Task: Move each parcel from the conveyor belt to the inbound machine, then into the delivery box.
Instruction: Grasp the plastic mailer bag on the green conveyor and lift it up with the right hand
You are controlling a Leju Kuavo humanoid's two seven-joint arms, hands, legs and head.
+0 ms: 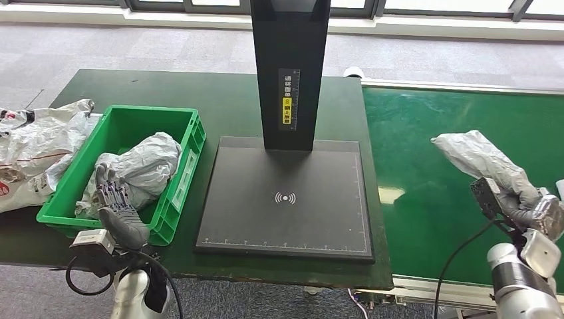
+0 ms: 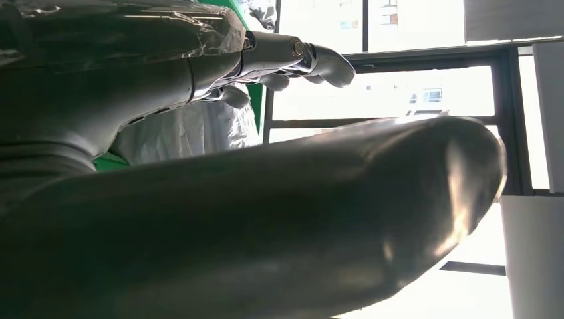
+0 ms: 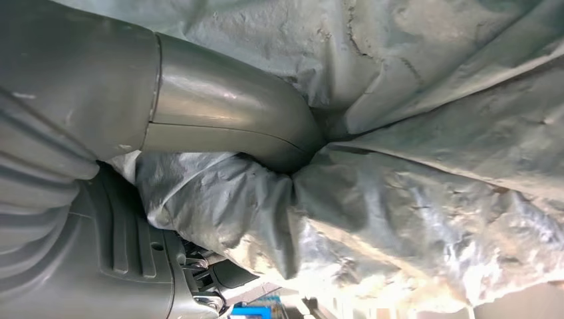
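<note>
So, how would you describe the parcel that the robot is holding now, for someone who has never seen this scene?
Find the green conveyor belt to the right of the black scanning platform. Above its near right part, the right robot hand grips a crumpled grey plastic parcel. The other grey parcel lies in the green crate; this one is lifted off the belt.

A dark green rectangular table point(image 1: 226, 100) carries a bright green plastic crate point(image 1: 176, 199) near its left end and, just beside it to the right, a flat black scanning platform point(image 1: 286, 229) with a black upright post point(image 1: 289, 66) rising from its far edge. Crumpled grey and white plastic mailer bags point(image 1: 33, 149) lie on the table's left end, next to the crate. A green conveyor belt point(image 1: 425, 153) with a metal rim adjoins the table's right side.
</note>
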